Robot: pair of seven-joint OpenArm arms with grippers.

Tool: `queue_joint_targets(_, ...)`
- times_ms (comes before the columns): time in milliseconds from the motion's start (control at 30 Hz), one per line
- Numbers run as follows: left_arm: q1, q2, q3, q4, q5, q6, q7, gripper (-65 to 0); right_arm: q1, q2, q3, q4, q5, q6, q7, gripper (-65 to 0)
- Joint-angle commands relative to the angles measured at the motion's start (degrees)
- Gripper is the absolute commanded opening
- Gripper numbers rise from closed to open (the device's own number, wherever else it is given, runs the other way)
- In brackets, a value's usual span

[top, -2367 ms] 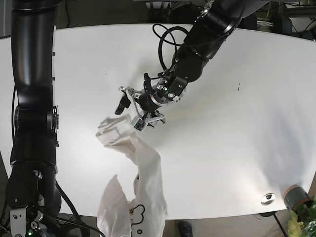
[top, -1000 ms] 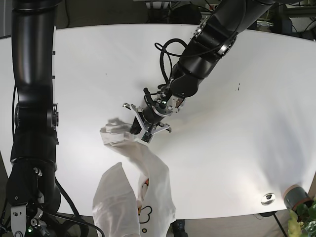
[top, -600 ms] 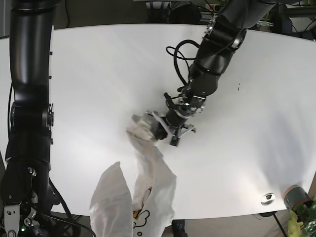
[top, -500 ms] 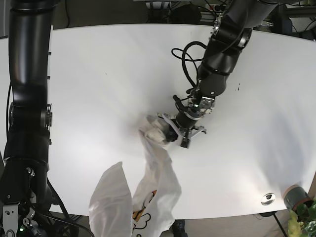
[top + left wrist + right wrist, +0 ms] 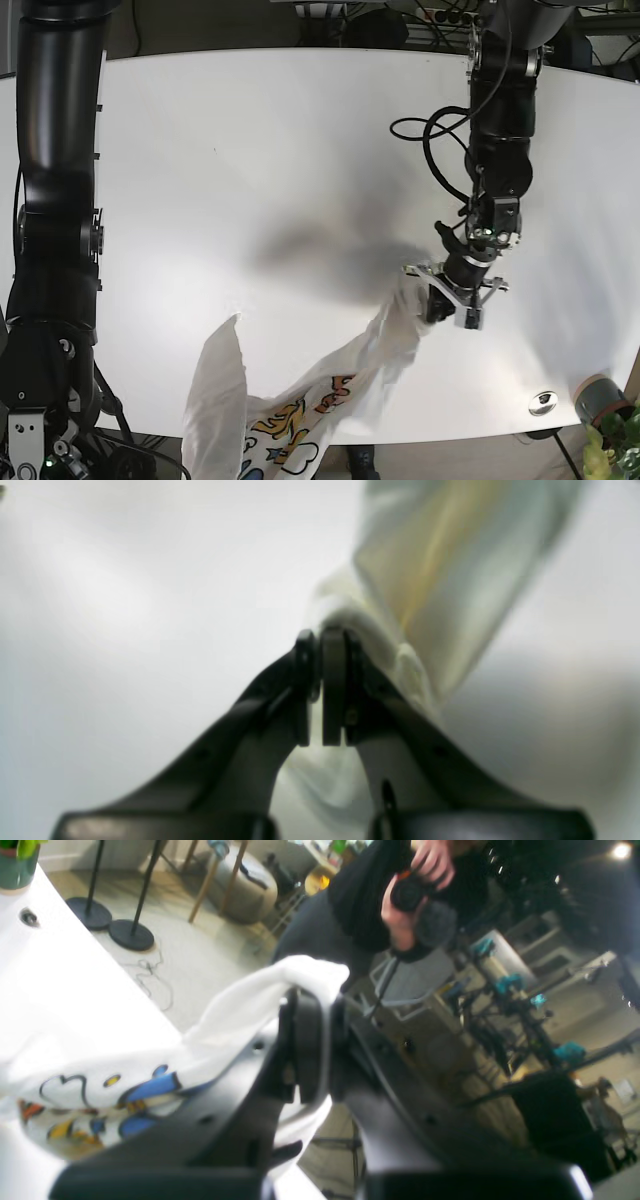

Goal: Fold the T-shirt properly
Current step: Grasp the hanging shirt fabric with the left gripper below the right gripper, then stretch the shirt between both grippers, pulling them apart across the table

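The left gripper is clenched on a bunched edge of the white T-shirt, which trails from it across the white table. The right gripper pinches another edge, with the printed fabric hanging just below its jaws.

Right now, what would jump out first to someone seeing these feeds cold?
The white T-shirt stretched across the table's near edge, colourful print showing. The left gripper pinches one end at the base view's right, the right gripper pinches the other off the table edge. A person with a camera stands behind.
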Motion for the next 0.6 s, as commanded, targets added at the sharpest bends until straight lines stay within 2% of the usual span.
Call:
queue_joint_targets(0,-1.5,-0.8,-3.5,3.0,-0.4,-1.5,0.2,-65.0,2.6,0.2,0.3,0.5,-1.4,-0.65,2.1,-65.0)
queue_joint_targets(333,-1.7,-6.0,-16.1,11.1,-0.6,-2.7,6.6,-65.0,1.5,0.2,0.5,0.5,-4.1,-0.65,2.7,-65.0)
queue_joint_targets(567,-1.9,-9.5,-20.7,17.1,-0.6,-2.7,10.6,-65.0,-0.9,0.4,0.6,0.7,-3.8,-0.74,2.7,-65.0)
